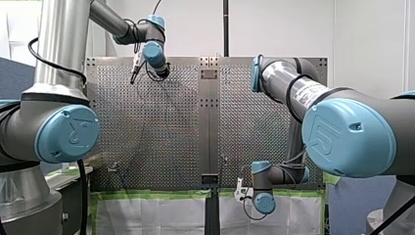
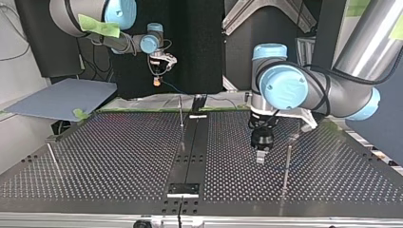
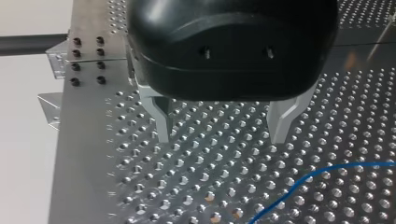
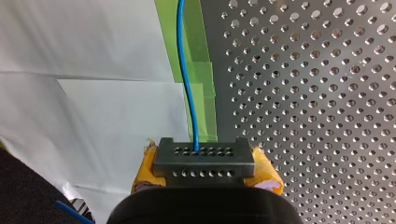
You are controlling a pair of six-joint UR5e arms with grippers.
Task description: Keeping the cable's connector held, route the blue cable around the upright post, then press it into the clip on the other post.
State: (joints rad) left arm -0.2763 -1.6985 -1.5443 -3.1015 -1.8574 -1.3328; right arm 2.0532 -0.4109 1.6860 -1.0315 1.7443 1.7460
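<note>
Top view, left tool (image 2: pixel 260 158) pointing down

A thin blue cable (image 4: pixel 186 70) runs straight out of a dark grey connector (image 4: pixel 204 161) with 2 rows of holes. In the top view, 1 upright post (image 2: pixel 181 113) stands far centre, another post (image 2: pixel 287 164) near right.

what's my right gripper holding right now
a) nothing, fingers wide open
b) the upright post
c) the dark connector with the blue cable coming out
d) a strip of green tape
c: in the right wrist view the right gripper has its yellow-padded fingers closed on either side of the connector, with the blue cable running out of it.
</note>
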